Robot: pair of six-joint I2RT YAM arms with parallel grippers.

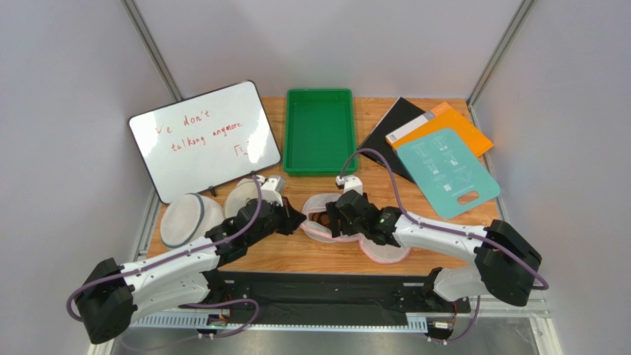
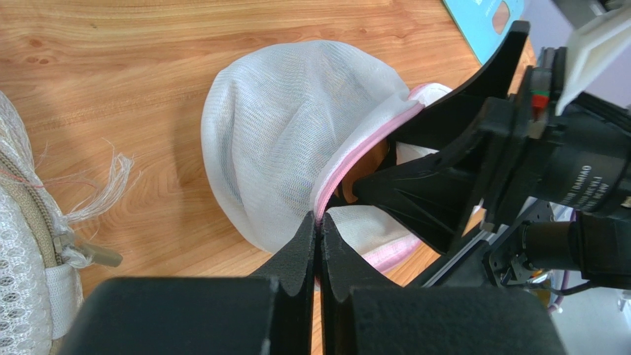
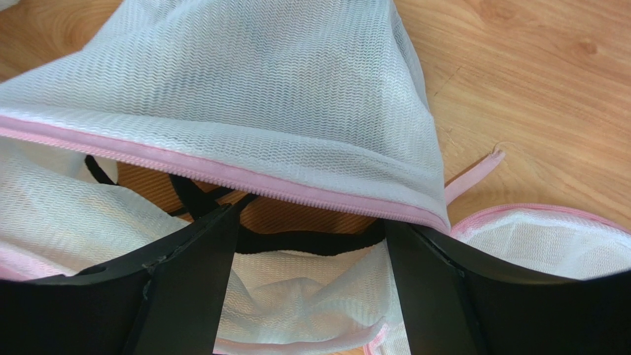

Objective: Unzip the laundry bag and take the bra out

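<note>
The laundry bag point(image 1: 320, 229) lies on the wooden table between my two grippers, its pink zipper open. In the left wrist view, my left gripper point(image 2: 318, 225) is shut on the bag's pink zipper edge, with the white mesh dome point(image 2: 274, 126) beyond it. My right gripper point(image 3: 311, 216) is open, its fingers point(image 3: 200, 251) reaching into the bag's opening under the pink zipper point(image 3: 244, 176). The bra point(image 3: 296, 216), brown with black straps, lies inside the opening between the right fingers. A sliver of it shows in the left wrist view point(image 2: 372, 157). In the top view, the left gripper point(image 1: 295, 220) and right gripper point(image 1: 333, 214) meet at the bag.
Two plain white mesh bags point(image 1: 185, 219) point(image 1: 243, 198) lie to the left of the left gripper; one shows in the left wrist view point(image 2: 26, 251). A whiteboard point(image 1: 204, 140), a green tray point(image 1: 320, 129) and a teal card point(image 1: 448, 171) on orange and black folders stand at the back.
</note>
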